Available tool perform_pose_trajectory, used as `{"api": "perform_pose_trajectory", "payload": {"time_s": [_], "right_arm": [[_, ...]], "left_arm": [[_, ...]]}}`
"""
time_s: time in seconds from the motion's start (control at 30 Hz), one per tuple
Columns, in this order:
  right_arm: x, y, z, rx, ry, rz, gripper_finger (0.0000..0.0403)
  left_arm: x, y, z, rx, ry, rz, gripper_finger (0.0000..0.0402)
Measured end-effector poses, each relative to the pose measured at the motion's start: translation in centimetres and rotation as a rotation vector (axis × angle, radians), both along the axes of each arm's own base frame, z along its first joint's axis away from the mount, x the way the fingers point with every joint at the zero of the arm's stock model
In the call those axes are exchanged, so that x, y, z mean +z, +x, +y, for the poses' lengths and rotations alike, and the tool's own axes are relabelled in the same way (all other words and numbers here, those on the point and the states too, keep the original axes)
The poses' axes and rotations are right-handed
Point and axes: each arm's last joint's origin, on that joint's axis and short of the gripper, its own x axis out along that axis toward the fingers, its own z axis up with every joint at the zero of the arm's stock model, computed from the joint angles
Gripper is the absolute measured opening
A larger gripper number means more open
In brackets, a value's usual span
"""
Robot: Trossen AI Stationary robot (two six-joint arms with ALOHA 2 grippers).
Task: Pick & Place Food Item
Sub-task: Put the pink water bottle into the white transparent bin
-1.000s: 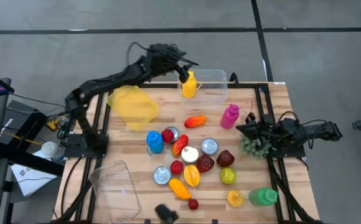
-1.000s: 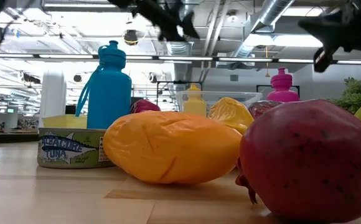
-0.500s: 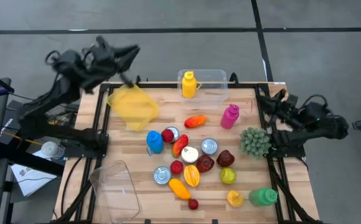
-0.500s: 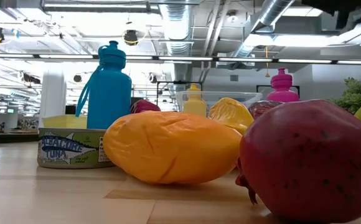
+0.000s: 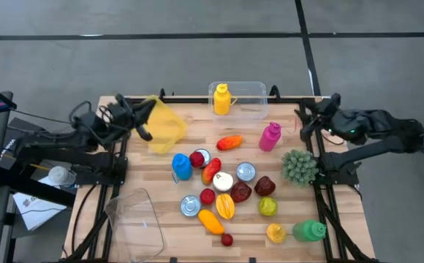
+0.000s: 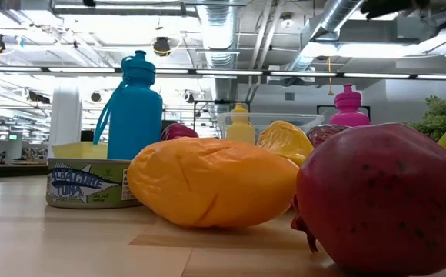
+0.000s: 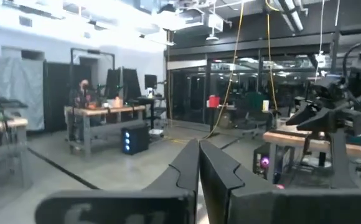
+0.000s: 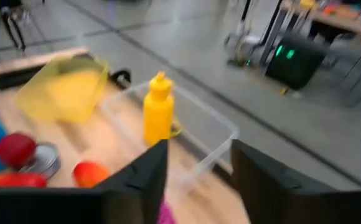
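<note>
**Both arms drawn back, food heaped mid-worktop, no item in hand**

The left pincer (image 5: 145, 124) hangs over the left edge of the wooden slatted worktop (image 5: 300, 219), beside the yellow plastic tub (image 5: 164, 124). Its two dark fingers (image 7: 199, 171) are pressed together with nothing between them, as the left wrist view shows. The right pincer (image 5: 316, 120) sits at the far right corner of the worktop, raised clear of everything; its fingers (image 8: 148, 168) stand spread, a clear gap between them, holding nothing.

The food lies in a loose cluster at the middle of the worktop: an orange-red pepper-like fruit (image 5: 229, 142), a dark red pomegranate (image 5: 265, 185), an orange mango-shaped fruit (image 5: 210, 221), a yellow-green round fruit (image 5: 267, 206) and several small red pieces among tin cans. A leafy green bunch (image 5: 297, 166) lies nearest the right arm. At the far edge stands a clear plastic tub (image 5: 250, 98) with a yellow squeeze bottle (image 5: 221, 99) at its left end. A second clear tub (image 5: 135, 212) lies near the front left corner.

Judging from this, the work stands between picks: neither arm is engaged with an item. The next move calls for choosing one piece, most likely at the cluster's rim where neighbours crowd least, bringing a spread pincer down over it, then closing. Which tub is the target cannot be told.
</note>
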Motion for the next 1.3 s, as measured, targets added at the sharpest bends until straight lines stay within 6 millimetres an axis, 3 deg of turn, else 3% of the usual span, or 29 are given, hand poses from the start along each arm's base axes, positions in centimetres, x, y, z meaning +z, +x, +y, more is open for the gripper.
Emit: {"api": "perform_pose_trajectory", "payload": {"time_s": [0.17, 0.4, 0.7, 0.93, 1.1, 1.3], "right_arm": [[-1.6, 1.5, 0.4, 0.046, 0.086, 0.067, 0.0268], [-4.5, 2.8, 0.1, 0.003, 0.124, 0.149, 0.0281], [-8.1, 4.4, -1.5, 0.028, 0.166, 0.193, 0.0281], [-8.5, 4.3, -3.5, -0.017, 0.158, 0.204, 0.0281], [-8.3, 4.5, -4.4, 0.051, 0.197, 0.173, 0.0281], [-10.1, 4.8, -5.0, 0.043, 0.2, 0.157, 0.0281]], "left_arm": [[-3.5, 0.4, -1.2, -0.062, -0.047, -0.011, 0.0], [-6.1, 0.3, -2.5, -0.087, -0.11, 0.023, 0.0], [-6.0, -1.6, -3.3, -0.179, -0.112, 0.005, 0.0], [-5.6, -2.6, -3.1, -0.181, -0.121, -0.033, 0.0], [-6.1, -2.4, -3.1, -0.183, -0.126, 0.011, 0.0], [-6.1, -2.4, -3.2, -0.226, -0.123, 0.012, 0.0]]}}
